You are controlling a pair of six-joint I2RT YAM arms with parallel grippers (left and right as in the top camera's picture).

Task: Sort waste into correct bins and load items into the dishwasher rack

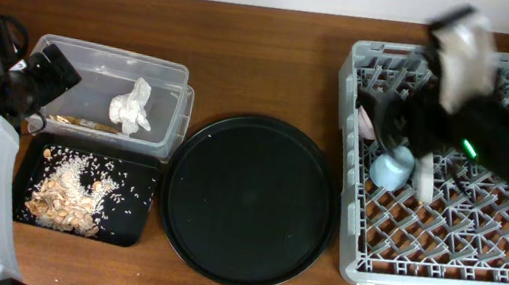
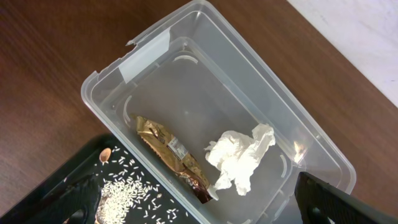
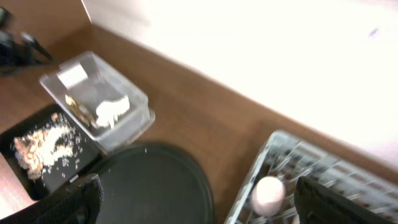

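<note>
The clear tub (image 1: pixel 174 75) holds the white tissue (image 1: pixel 131 106) and the gold-brown wrapper (image 1: pixel 85 123). The left wrist view shows them too: tub (image 2: pixel 186 31), tissue (image 2: pixel 239 155), wrapper (image 2: pixel 171 152). The shallow black tray (image 1: pixel 136 226) holds food scraps (image 1: pixel 69 198). My left gripper (image 1: pixel 41 80) (image 2: pixel 196 193) hangs open and empty over the tub's left end. My right gripper (image 1: pixel 392 118) (image 3: pixel 196 199), blurred, is open and empty above the grey rack (image 1: pixel 437 271). In the rack sit the pink cup (image 1: pixel 366 124) (image 3: pixel 268 193) and blue cup (image 1: pixel 392 168). The bowl and chopsticks are hidden.
The large round black tray (image 1: pixel 251 198) lies bare between the bins and the rack. A pale upright piece (image 1: pixel 424 178), perhaps the plate on edge, stands beside the blue cup. The table's back edge meets a white wall.
</note>
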